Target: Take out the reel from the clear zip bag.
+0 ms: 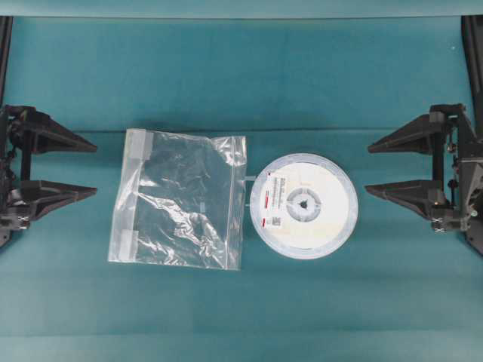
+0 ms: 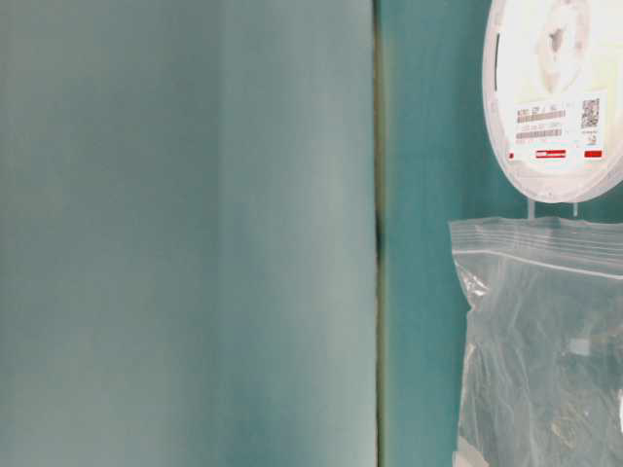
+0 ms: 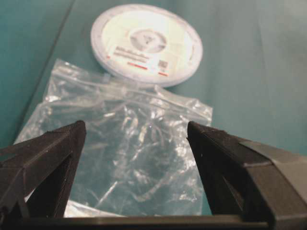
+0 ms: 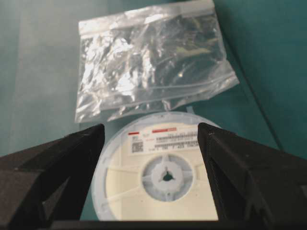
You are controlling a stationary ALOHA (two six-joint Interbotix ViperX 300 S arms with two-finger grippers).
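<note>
Already your left fingers (image 1: 96, 170) and right fingers (image 1: 367, 167) stand wide and empty, parked at nine and three o'clock, well apart from the work. Between them the reel (image 1: 303, 205) lies flat on the desk (image 1: 226, 75), outside the clear zip bag (image 1: 181, 197), just beside its three o'clock edge. The task looks done.

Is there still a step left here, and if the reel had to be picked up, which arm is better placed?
Right. The reel already lies outside the clear zip bag, directly before the open right gripper; the left gripper faces the bag.
</note>
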